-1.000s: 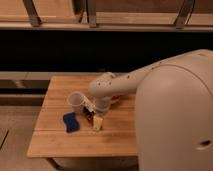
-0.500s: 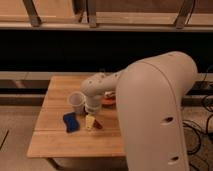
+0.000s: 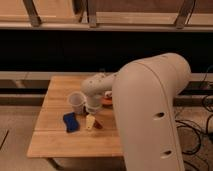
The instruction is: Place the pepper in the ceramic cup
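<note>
Pepper (image 3: pixel 98 124) lay on bench (image 3: pixel 50 142) near-right of ceramic cup (image 3: pixel 76 101) | tool (image 3: pixel 92 109) hung between them, we judged for pickup | tool's hold: we couldn't tell

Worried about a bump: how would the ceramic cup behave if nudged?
The ceramic cup stands upright, small and open-topped, so it probably slides or tips easily. It looks rigid, likely breakable if it falls off the table. The pincer hovers close beside it.
</note>
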Controlling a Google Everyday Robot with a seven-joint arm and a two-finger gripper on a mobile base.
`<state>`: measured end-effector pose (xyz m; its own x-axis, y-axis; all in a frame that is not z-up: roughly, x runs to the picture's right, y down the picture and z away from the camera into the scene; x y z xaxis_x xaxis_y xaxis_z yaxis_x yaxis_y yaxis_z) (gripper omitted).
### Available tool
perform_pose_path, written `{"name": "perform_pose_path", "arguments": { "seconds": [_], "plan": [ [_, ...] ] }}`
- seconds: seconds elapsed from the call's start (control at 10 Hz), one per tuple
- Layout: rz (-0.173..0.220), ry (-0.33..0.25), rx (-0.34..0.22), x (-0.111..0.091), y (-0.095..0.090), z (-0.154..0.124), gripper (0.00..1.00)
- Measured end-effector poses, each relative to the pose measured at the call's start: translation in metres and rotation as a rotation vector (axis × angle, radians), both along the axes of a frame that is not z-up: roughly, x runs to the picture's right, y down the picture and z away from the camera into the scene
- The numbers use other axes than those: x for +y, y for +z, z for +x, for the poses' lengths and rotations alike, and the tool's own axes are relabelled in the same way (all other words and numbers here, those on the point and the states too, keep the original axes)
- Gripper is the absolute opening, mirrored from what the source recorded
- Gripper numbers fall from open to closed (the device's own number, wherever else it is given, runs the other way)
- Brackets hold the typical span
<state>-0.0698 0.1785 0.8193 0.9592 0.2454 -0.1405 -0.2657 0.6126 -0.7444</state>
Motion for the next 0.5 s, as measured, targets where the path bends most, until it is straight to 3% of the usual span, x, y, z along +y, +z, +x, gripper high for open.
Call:
{"name": "perform_pose_path", "arguments": {
  "seconds": [0.2, 0.5],
  "plan": [
    [-0.003, -0.001, 0.004, 0.0, 0.0, 0.001, 0.8],
    [-0.066, -0.003, 0.056, 0.019, 0.001, 0.007, 0.8]
  ]
}}
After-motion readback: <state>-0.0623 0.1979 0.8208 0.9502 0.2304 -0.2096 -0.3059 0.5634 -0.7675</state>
